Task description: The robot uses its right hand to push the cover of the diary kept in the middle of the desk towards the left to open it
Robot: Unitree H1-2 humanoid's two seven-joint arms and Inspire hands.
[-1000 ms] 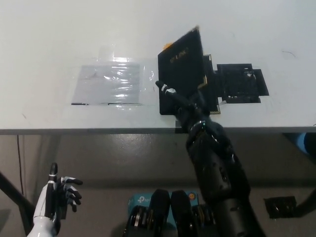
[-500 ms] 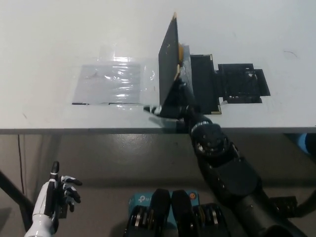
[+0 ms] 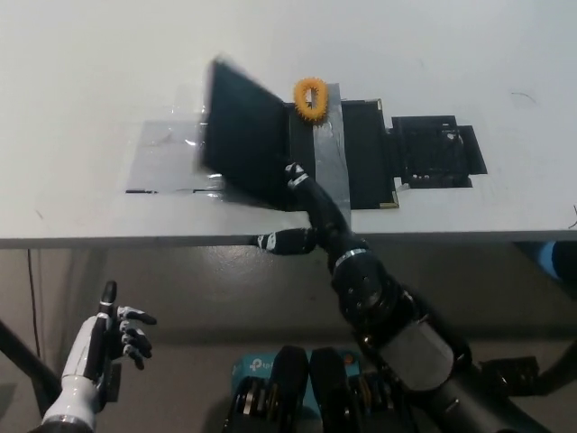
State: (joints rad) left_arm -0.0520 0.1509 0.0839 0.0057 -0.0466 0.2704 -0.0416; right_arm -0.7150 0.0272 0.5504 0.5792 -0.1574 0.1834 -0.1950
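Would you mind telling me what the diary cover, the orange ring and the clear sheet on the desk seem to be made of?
Diary cover: stiff matte black board, perhaps leatherette; it stays flat while tilted. Orange ring: looks like soft ruffled fabric or plastic coil; too small to tell. Clear sheet: glossy transparent plastic film, showing glare and wrinkles.

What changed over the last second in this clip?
The diary's cover swung from leaning right, through upright, to tilting left over the clear sheet, pushed by the right hand. An orange ring on the inside page is now uncovered. The left hand stayed low beside the desk.
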